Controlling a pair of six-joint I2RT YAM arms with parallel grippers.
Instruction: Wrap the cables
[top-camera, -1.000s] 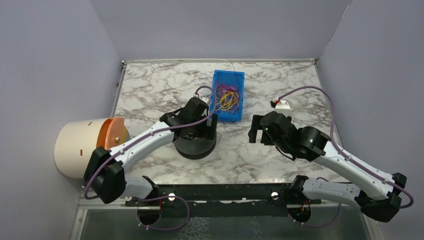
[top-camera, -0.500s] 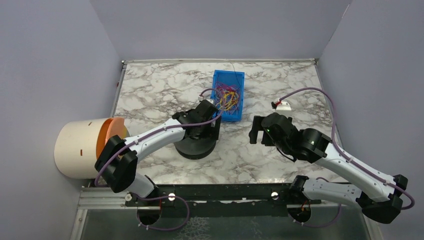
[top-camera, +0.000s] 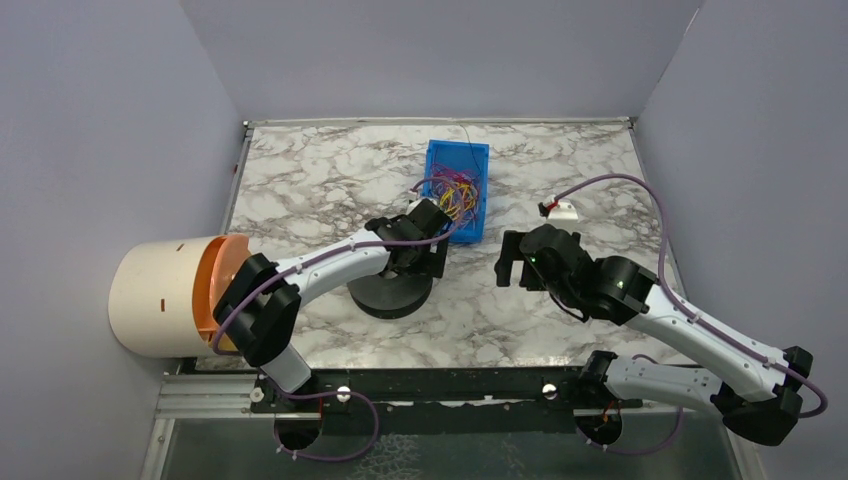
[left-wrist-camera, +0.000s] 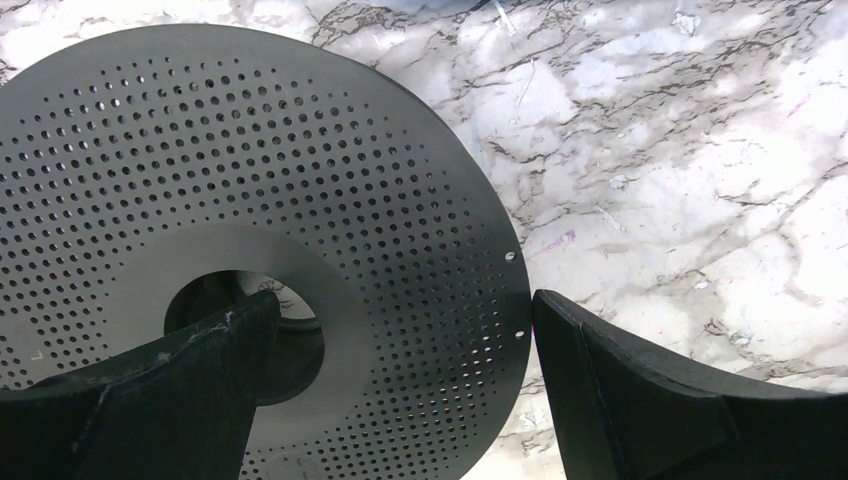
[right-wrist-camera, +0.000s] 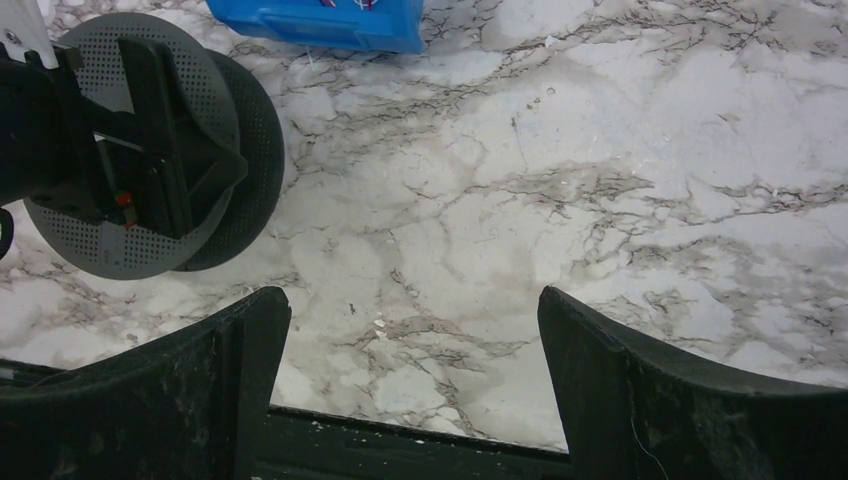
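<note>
Counter (top-camera: 300, 170): marble, lying between grey walls.
Left hand (left-wrist-camera: 405, 305): hanging spread wide and empty over the black spool (left-wrist-camera: 330, 180).
Right hand (right-wrist-camera: 412, 300): hovering spread, holding nothing.
Cables (top-camera: 455, 195): lying tangled in the blue bin (right-wrist-camera: 320, 22) beyond the spool; probably light, limp and snagging, so pinching one loose end is looking best.

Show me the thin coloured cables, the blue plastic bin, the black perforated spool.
thin coloured cables (top-camera: 455, 195): top view, tangle's middle
blue plastic bin (top-camera: 458, 157): top view, bare far end
black perforated spool (left-wrist-camera: 330, 160): left wrist view, disc
</note>
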